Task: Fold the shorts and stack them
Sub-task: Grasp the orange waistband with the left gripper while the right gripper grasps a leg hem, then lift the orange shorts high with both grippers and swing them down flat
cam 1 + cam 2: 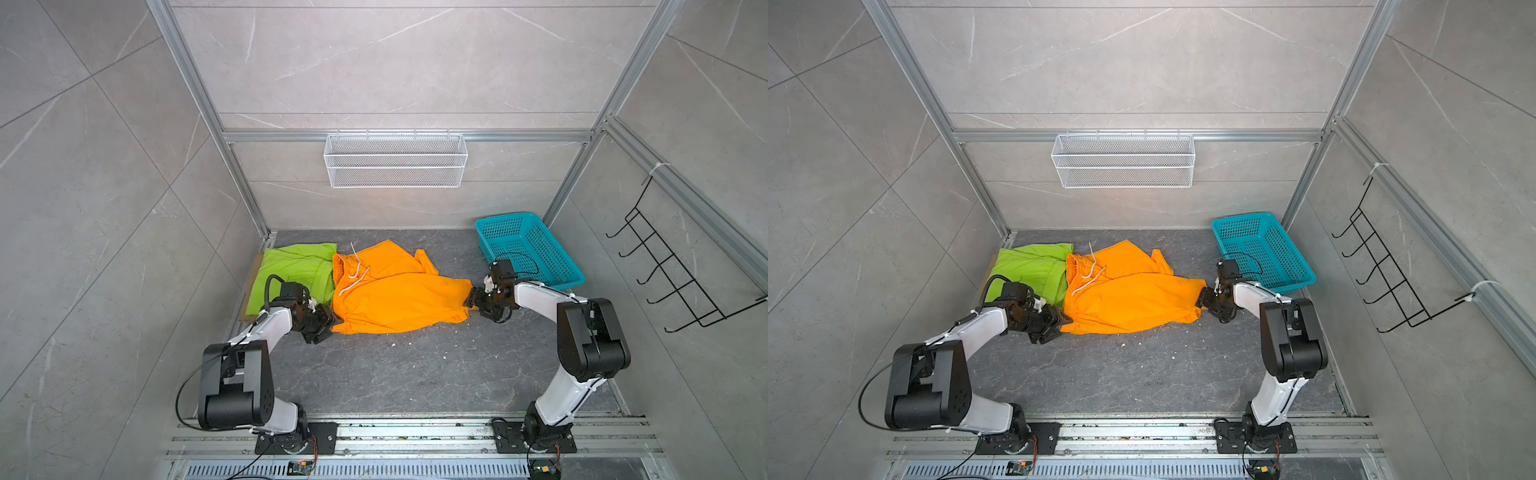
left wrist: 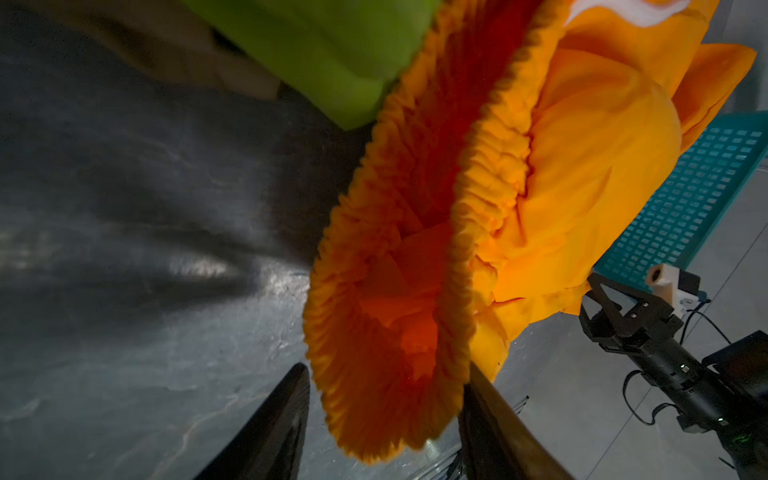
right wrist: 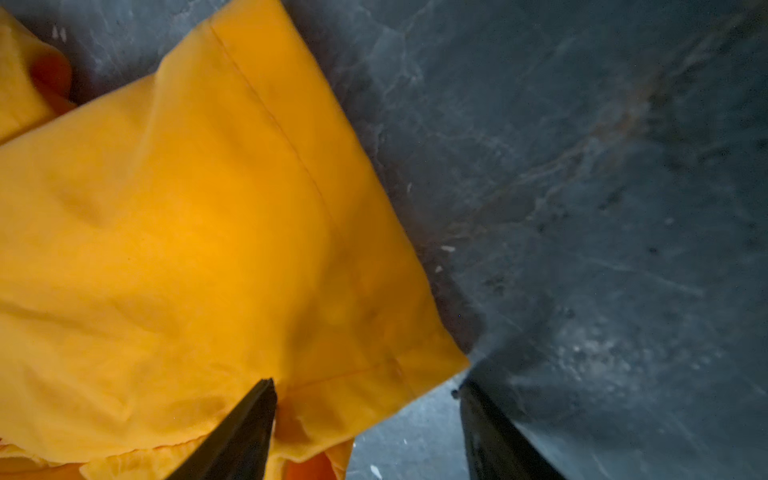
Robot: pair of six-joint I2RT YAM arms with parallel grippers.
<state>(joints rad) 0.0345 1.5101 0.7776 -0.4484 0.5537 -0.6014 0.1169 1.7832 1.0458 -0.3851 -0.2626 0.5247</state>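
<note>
The orange shorts [image 1: 399, 291] are lying spread across the middle of the dark table [image 1: 415, 374], with the waistband [image 2: 386, 291] toward the left and the legs trailing right, the far leg rumpled toward the back. The left gripper [image 1: 333, 321] is sitting at the near corner of that waistband. In its wrist view the jaws are standing apart, and the gathered elastic is bulging between them without being pinched. The right gripper [image 1: 473, 301] is straddling the corner of the near leg hem [image 3: 415, 353], jaws likewise apart and clamping nothing. Taking opposite ends looks meant to let the arms pull the cloth taut and flat for folding. The green shorts [image 1: 291, 270] are lying folded at the back left, touching the orange waistband. They are resting over a tan layer [image 2: 174, 45] that is probably the third pair, so the stack seems to be building there. The teal basket [image 1: 532, 249] is standing at the back right, just behind the right arm
</note>
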